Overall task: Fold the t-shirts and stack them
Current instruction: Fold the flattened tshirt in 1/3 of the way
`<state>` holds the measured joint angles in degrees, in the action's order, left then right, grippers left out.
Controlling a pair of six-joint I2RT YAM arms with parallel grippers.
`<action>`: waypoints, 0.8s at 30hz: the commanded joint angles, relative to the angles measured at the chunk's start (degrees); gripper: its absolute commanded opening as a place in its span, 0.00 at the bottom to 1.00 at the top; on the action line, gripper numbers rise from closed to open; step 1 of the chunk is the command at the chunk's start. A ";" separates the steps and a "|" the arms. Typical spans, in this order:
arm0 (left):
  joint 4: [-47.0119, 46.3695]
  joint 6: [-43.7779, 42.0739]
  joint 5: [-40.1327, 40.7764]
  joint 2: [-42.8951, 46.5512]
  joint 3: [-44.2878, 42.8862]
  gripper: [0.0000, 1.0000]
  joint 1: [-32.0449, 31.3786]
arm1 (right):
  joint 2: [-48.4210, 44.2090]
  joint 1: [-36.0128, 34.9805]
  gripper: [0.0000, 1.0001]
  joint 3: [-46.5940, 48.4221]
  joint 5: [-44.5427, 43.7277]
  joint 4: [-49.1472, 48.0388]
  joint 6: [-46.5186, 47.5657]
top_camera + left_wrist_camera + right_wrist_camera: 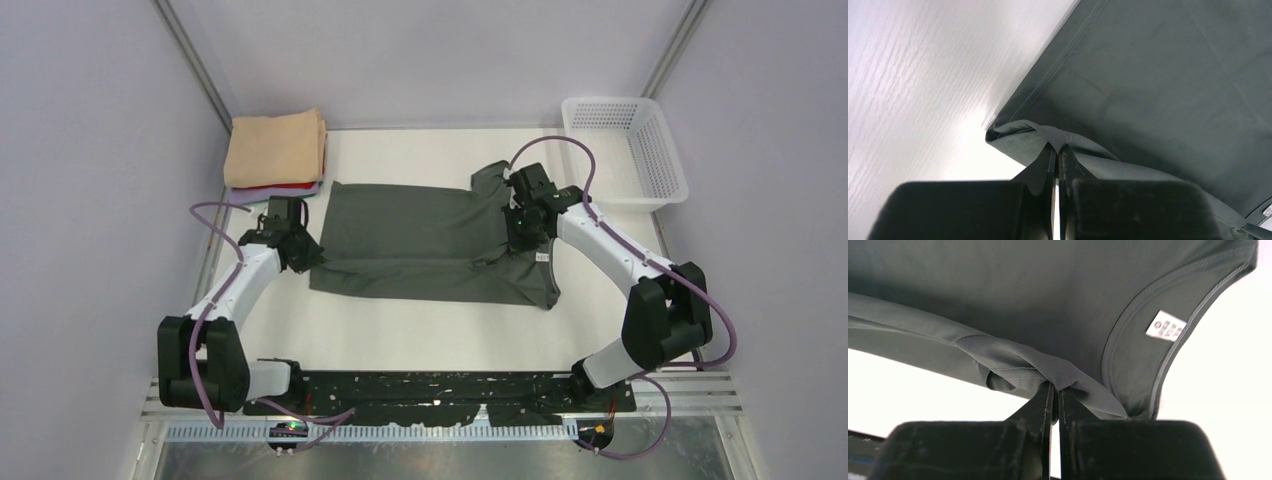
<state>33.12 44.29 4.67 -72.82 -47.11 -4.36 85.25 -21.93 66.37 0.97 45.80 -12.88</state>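
Grey shirt (pixel 420 235) stretches from left gripper (pixel 1057 152), clamped on its hem edge, to right gripper (pixel 1055 390), clamped beside the collar

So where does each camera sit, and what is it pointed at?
Top external: fixed above and behind the arms, looking down on the grey t-shirt, a folded stack and a basket; both arms show whole.
Left wrist: on the left arm, looking past the left hand, shut on a fold at the shirt's edge; only its fingers show.
Right wrist: on the right arm, looking past the right hand, shut on cloth near the neck label; only its fingers show.
Shared: all three see that t-shirt.
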 commanded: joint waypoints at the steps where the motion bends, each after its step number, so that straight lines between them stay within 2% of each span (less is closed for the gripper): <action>1: -4.88 -1.86 -0.14 -3.37 -4.04 0.00 0.44 | 3.04 0.25 0.05 3.19 -4.46 -5.67 6.85; 4: -5.50 -2.32 -0.53 -6.42 -5.57 0.04 0.48 | 7.34 0.30 0.09 5.68 -6.26 -7.18 12.96; 10: -5.83 -2.97 0.39 -10.94 -8.83 0.17 0.79 | 15.70 0.32 0.32 11.97 -11.64 -8.70 21.33; 11: -5.53 -3.16 0.38 -11.28 -9.66 0.27 1.02 | 16.51 0.32 0.42 12.92 -13.88 -8.79 21.17; 13: -4.22 -3.90 0.55 -11.59 -11.49 0.60 1.33 | 18.12 0.29 0.62 17.12 -16.48 -7.69 19.36; 14: -2.93 -4.32 0.60 -11.55 -12.58 0.73 1.40 | 17.82 0.31 0.74 17.52 -16.68 -7.59 18.67; 15: -1.58 -4.78 0.56 -11.25 -13.48 0.93 1.41 | 17.26 0.33 0.93 17.20 -16.85 -8.03 17.21; 16: -0.07 -5.16 0.44 -10.66 -13.98 0.99 1.41 | 15.24 0.37 0.99 16.37 -16.82 -8.64 16.41; 19: -2.21 -5.43 -3.01 -6.50 -10.70 1.00 1.40 | 9.20 0.32 0.96 9.42 -15.35 -12.21 11.09; 21: -7.47 -5.20 -9.53 -2.96 -6.03 1.00 1.33 | 3.96 0.33 0.95 3.22 -10.24 -15.83 6.79; 24: -16.62 -4.69 -20.64 0.43 0.44 1.00 1.16 | -2.30 0.27 0.96 -5.32 4.90 -22.18 1.26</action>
<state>26.59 39.99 -2.11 -77.12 -52.62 -3.22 91.42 -21.63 69.25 -9.10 32.21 -2.35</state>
